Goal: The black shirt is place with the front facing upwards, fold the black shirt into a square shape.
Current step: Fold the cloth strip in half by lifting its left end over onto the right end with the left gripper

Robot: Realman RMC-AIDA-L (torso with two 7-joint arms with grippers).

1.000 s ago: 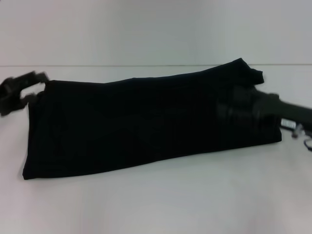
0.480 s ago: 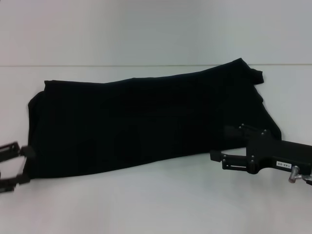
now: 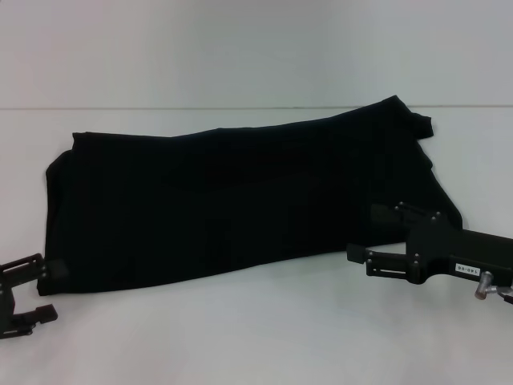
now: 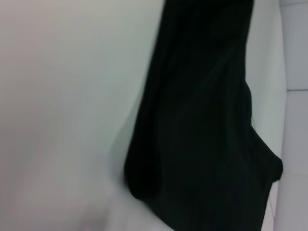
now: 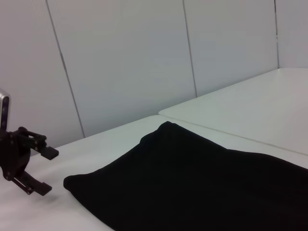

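Observation:
The black shirt (image 3: 240, 200) lies folded into a long band across the white table, its left end lower than its right. It also crosses the left wrist view (image 4: 202, 125) and fills the near part of the right wrist view (image 5: 202, 187). My left gripper (image 3: 32, 290) hovers open just off the band's near left corner, holding nothing. The same gripper shows in the right wrist view (image 5: 44, 171), beside the shirt's end. At the band's near right corner my right gripper (image 3: 378, 237) stands open and empty, one finger over the cloth edge.
The white table (image 3: 256, 337) runs bare in front of the shirt. A seam (image 3: 240, 108) crosses it behind the shirt. White panelled walls (image 5: 125, 57) stand beyond the table.
Both grippers have drawn back from the shirt's far edge and right end to its near side, now off the cloth and open. The shirt has stayed in place.

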